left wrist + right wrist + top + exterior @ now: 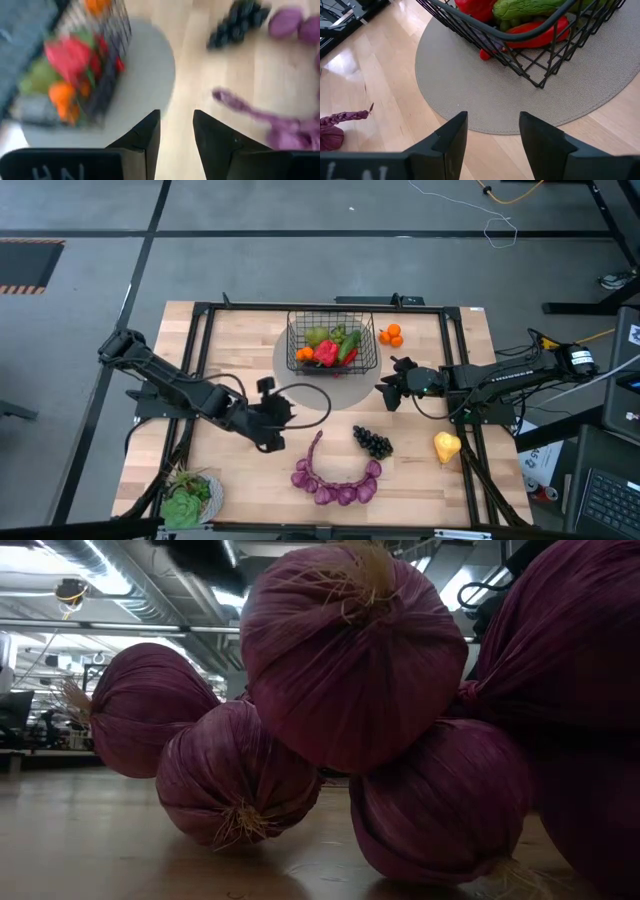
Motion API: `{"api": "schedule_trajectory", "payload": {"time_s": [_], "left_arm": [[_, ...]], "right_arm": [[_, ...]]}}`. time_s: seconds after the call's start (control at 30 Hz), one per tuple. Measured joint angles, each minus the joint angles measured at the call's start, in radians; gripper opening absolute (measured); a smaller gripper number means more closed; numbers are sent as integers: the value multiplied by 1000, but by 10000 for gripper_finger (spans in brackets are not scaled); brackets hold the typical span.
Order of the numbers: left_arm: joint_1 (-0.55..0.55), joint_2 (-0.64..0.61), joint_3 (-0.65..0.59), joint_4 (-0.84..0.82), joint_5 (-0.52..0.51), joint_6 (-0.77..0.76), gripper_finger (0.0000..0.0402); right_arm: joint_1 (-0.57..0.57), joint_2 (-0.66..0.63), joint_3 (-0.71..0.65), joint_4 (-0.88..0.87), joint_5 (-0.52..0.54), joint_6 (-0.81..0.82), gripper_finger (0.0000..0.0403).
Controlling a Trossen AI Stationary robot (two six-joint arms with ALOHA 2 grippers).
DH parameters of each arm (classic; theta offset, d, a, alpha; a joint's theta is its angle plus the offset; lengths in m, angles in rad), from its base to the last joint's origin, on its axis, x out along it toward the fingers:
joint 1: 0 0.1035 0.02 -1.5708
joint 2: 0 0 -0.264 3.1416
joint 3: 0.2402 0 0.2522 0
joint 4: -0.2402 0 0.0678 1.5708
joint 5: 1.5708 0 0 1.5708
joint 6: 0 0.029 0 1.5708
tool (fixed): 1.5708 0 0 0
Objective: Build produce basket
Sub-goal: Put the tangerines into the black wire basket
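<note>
The black wire basket point(333, 340) stands on a round grey mat point(325, 380) at the far middle of the table. It holds red peppers, green pieces and an orange. Three oranges point(391, 335) lie just right of it. The dark grapes point(372, 442), the yellow pear point(446, 446) and the purple string of onions point(335, 480) lie on the wood nearer the front. My left gripper point(288, 410) is open and empty, left of the mat's near edge. My right gripper point(384, 395) is open and empty at the mat's right edge, facing the basket point(530, 50).
A plate of leafy lettuce point(188, 498) sits at the near left corner. A black frame point(200, 330) runs round the table top. The purple onions point(340, 660) fill the low view. Bare wood lies between the grapes and the mat.
</note>
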Motion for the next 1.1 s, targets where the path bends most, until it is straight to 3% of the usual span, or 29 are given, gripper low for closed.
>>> {"api": "schedule_trajectory", "payload": {"time_s": [0.23, 0.4, 0.6, 0.83, 1.1], "left_arm": [[-6, 0, 0, -117, 176, -273, 111], [14, 5, 0, -62, 189, -282, 111], [44, 112, 0, 57, 388, -244, 110], [77, 201, -1, 131, 355, -197, 110], [108, 155, 0, 75, 395, -204, 110]], "right_arm": [[0, 0, 0, 0, 0, -2, 181], [0, 0, 0, 0, 0, -2, 181], [0, 0, 0, -3, 0, -1, 181], [0, 2, 0, -8, 3, 26, 181], [-9, 2, 0, 22, 30, -90, 181]]}}
